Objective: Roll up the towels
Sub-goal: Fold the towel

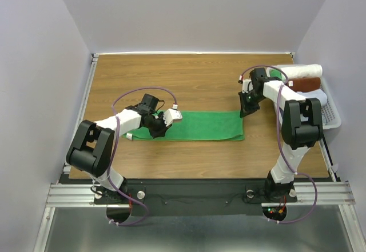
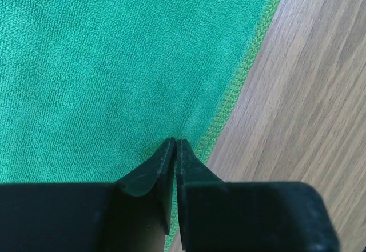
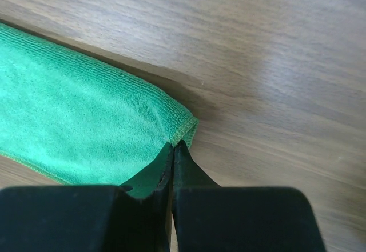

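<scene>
The bright green towel (image 1: 200, 125) lies on the wooden table, folded into a long flat strip. My left gripper (image 1: 158, 124) is at its left end. In the left wrist view the jaws (image 2: 175, 143) are shut, pinching a small crease of the green towel (image 2: 114, 63) close to its stitched edge. My right gripper (image 1: 246, 112) is at the strip's far right corner. In the right wrist view it (image 3: 173, 144) is shut on that corner of the green towel (image 3: 74, 120). A pale bluish-white towel (image 1: 318, 98) lies in the basket, partly hidden by my right arm.
A white plastic basket (image 1: 333, 116) stands at the table's right edge. It holds a long cream-white rolled towel (image 1: 302, 70) and a brown rolled towel (image 1: 304, 84). Grey walls close in the table (image 1: 189, 80) on three sides.
</scene>
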{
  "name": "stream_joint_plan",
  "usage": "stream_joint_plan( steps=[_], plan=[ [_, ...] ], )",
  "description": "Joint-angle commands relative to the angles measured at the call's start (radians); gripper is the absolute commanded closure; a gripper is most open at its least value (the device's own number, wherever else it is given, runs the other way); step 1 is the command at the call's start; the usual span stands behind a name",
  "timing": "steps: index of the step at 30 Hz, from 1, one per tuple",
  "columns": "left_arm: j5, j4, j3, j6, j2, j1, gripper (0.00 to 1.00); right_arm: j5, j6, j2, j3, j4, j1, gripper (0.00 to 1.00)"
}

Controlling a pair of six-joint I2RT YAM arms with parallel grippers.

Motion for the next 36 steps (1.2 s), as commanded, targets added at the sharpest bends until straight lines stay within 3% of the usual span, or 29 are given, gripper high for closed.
stream_joint_plan(
  steps=[1, 14, 16, 17, 19, 20, 25, 28, 36],
  plan=[
    [-0.058, -0.033, -0.032, 0.033, 0.050, -0.006, 0.87, 0.003, -0.003, -0.028, 0.055, 0.029, -0.009, 0.99],
    [-0.057, -0.034, -0.030, 0.026, 0.049, -0.006, 0.86, 0.023, -0.055, 0.034, 0.049, 0.036, -0.021, 0.99],
    [-0.054, -0.033, -0.029, 0.024, 0.041, -0.006, 0.80, 0.018, -0.056, 0.035, 0.041, 0.033, -0.021, 0.90],
    [-0.051, -0.031, -0.029, 0.020, 0.040, -0.006, 0.77, 0.018, -0.050, 0.029, 0.033, 0.033, -0.023, 0.74],
    [-0.049, -0.030, -0.023, 0.015, 0.040, -0.006, 0.75, 0.017, -0.038, 0.002, 0.026, 0.026, -0.023, 0.57],
    [-0.049, -0.030, -0.020, 0.012, 0.041, -0.006, 0.75, 0.020, -0.033, 0.002, 0.021, 0.025, -0.023, 0.55],
    [-0.043, -0.031, -0.010, 0.006, 0.053, -0.006, 0.75, 0.038, -0.044, -0.103, 0.006, -0.021, -0.027, 0.54],
    [-0.038, -0.030, -0.004, 0.000, 0.050, -0.006, 0.75, -0.023, -0.087, -0.141, -0.013, -0.075, -0.027, 0.63],
    [-0.035, -0.031, -0.001, -0.008, 0.046, -0.006, 0.75, -0.149, -0.101, -0.123, -0.082, -0.201, -0.026, 0.64]
  ],
)
